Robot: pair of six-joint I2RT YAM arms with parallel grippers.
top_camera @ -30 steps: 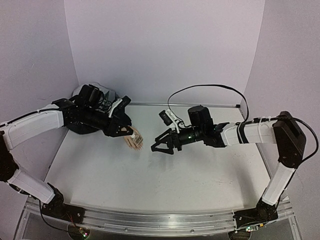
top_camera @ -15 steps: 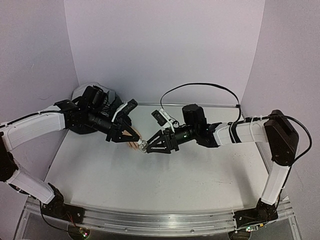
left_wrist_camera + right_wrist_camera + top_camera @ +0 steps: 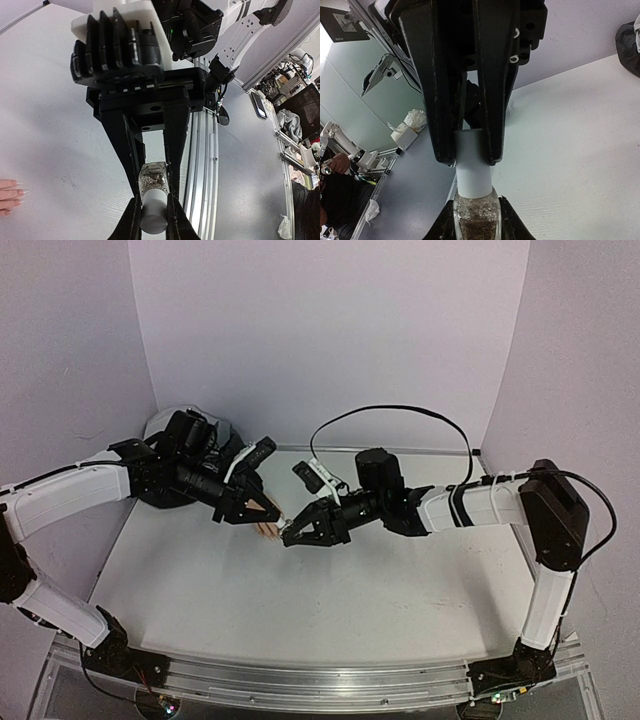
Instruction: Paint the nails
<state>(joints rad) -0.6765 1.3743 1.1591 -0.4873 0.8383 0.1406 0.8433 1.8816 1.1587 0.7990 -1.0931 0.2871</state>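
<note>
A small clear bottle (image 3: 152, 181) of glittery polish with a white cap (image 3: 152, 216) hangs in the air between both grippers. My left gripper (image 3: 152, 222) is shut on the cap. My right gripper (image 3: 475, 222) is shut on the glass body (image 3: 475, 220), its fingers reaching in from above in the left wrist view. In the top view the two grippers meet tip to tip, left gripper (image 3: 270, 512) and right gripper (image 3: 293, 533). The peach mannequin hand (image 3: 266, 530) lies just below them. Its nails (image 3: 20, 192) show at the left edge of the left wrist view.
The hand's dark jacket sleeve (image 3: 160, 495) is bunched in the back left corner behind my left arm. A black cable (image 3: 400, 410) arcs above my right arm. The aluminium rail (image 3: 300, 680) runs along the table's near edge.
My right gripper has moved left to the bottle and closed from wide open onto its glass body. My left gripper has stayed shut on the cap.
</note>
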